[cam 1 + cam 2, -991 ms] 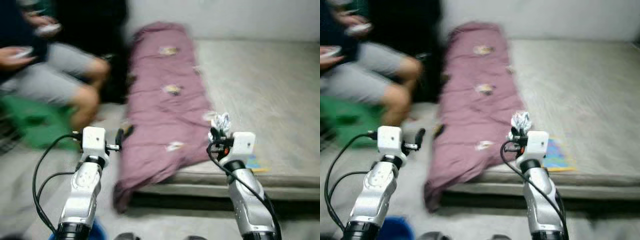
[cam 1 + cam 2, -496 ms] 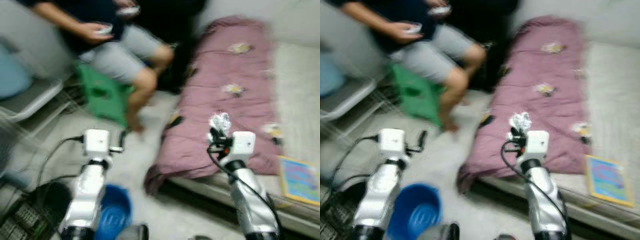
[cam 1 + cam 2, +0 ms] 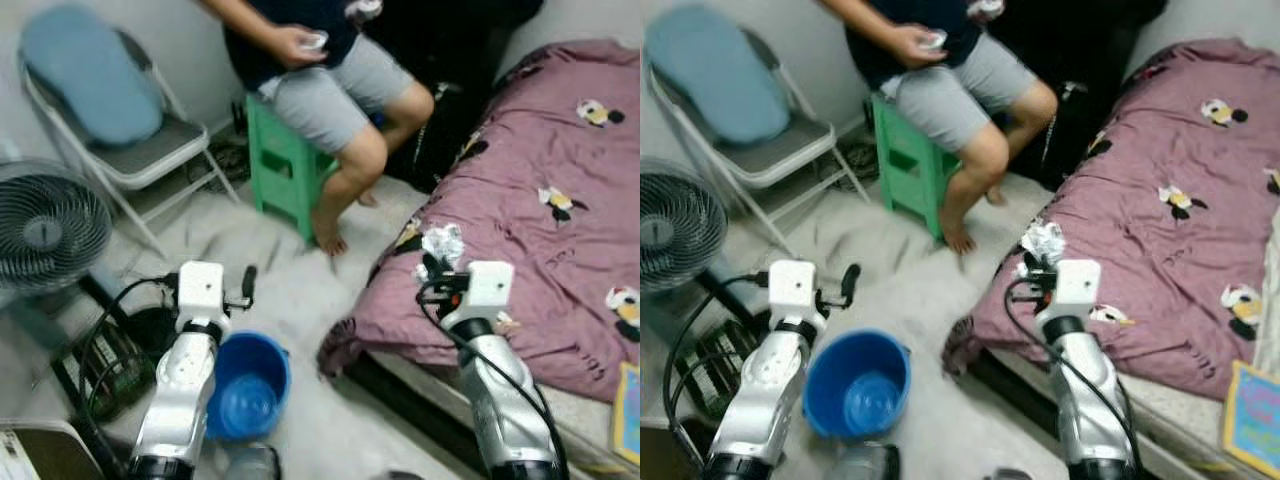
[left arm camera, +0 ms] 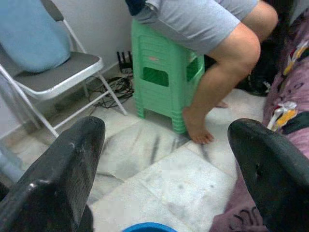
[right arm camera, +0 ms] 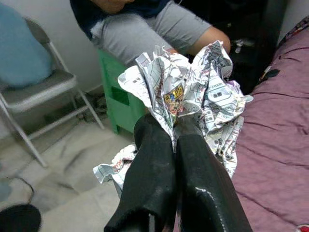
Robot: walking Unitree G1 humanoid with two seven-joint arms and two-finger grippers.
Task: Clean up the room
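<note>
Holding: the right gripper (image 5: 175, 126) pinches a crumpled paper (image 5: 193, 96), its two fingers (image 5: 149, 179) pressed together on the wad.
Right arm: raised and reaching forward, forearm angled up, the gripper above the near edge of the bed (image 3: 560, 240).
Paper: printed, scrunched into a ball, up off the blanket (image 3: 1160, 260) and over its near corner; in the head views it shows as a pale wad (image 3: 441, 243) at the arm's tip.
Left arm: raised alongside, forearm pointing forward over the floor (image 3: 270, 280).
Left gripper: (image 4: 164, 159) spread wide with nothing between the fingers (image 4: 63, 169); tiled floor and a stool show through the gap.
Bucket: blue (image 3: 247, 382), on the floor just beside the left forearm, on its inner side; its contents are too blurred to tell, possibly some water.
Person: seated on a green stool (image 3: 285, 165), bare foot (image 3: 327, 238) on the floor, hands (image 3: 300, 42) holding small pale objects.
Chair: folding (image 3: 130, 160), with a blue cushion (image 3: 90, 75) against its back, left of the stool.
Fan: (image 3: 45, 230) at the far left, near the chair.
Blanket: mauve with cartoon prints, hanging over the bed's edge to the floor.
</note>
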